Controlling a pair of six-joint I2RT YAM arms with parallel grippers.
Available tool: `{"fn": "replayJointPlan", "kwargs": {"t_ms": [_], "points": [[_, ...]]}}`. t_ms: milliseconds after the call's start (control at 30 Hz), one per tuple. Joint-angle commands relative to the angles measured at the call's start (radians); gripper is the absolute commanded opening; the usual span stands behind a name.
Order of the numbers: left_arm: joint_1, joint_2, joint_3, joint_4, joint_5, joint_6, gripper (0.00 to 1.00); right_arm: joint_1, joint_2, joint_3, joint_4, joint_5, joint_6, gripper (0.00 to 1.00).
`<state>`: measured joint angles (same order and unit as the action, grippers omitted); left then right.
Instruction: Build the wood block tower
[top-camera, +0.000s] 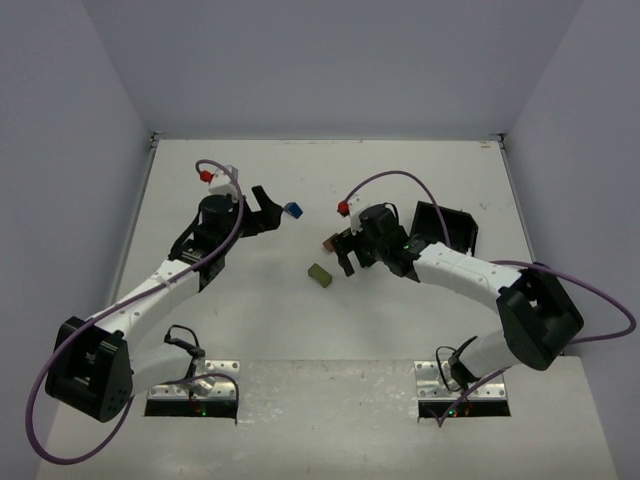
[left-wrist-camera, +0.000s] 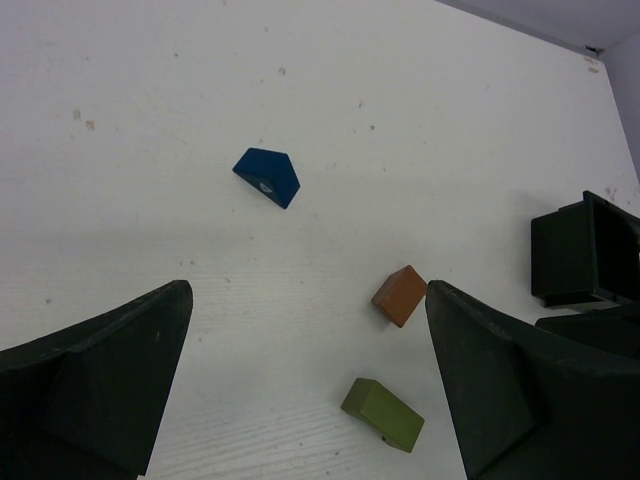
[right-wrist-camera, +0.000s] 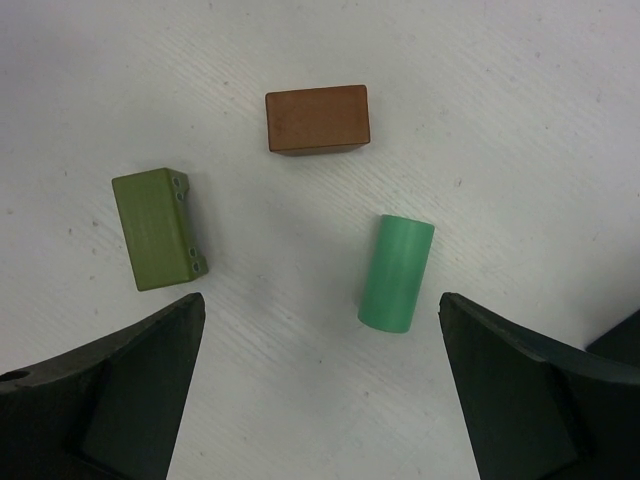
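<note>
The left arm (top-camera: 150, 290) reaches forward from its base and bends at the wrist toward the middle of the worktop (top-camera: 400, 180). Its jaws are spread wide and hold nothing. The right arm (top-camera: 470, 275) folds across toward the other arm with its wrist low, and its jaws are likewise parted and empty.

Four small painted wooden blocks lie singly on the white, finely grained worktop. None is stacked and none touches another.

- **Blue block** (left-wrist-camera: 267, 176): one, a matte wedge with slanted ends. It sits just beyond the tips of the left jaws.
- **Brown-orange block** (right-wrist-camera: 318, 119): one, a smooth rectangular brick. It lies farthest ahead of the right jaws, roughly centred on their gap.
- **Olive block** (right-wrist-camera: 158, 228): one, rectangular, with small round dimples along one side face. It lies ahead of the finger at the left of the right wrist view.
- **Mint-green cylinder** (right-wrist-camera: 396, 273): one, lying on its side nearer the opposite finger. No finger touches it.

One black tray (top-camera: 445, 228), square with raised walls, sits behind the right jaws, beside that arm's wrist.
</note>
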<state>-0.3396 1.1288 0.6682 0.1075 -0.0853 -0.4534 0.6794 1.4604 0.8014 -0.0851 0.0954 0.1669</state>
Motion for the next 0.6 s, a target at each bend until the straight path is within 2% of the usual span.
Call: {"fn": "replayJointPlan", "kwargs": {"t_ms": [0,567], "points": [[0.01,0.01,0.056,0.008,0.012,0.002,1.0,-0.023,-0.034,-0.011,0.071,-0.036,0.022,0.99],[0.01,0.033,0.071,0.008,0.032,0.011,1.0,-0.048,0.027,0.014,0.075,-0.084,0.007,0.99]]}}
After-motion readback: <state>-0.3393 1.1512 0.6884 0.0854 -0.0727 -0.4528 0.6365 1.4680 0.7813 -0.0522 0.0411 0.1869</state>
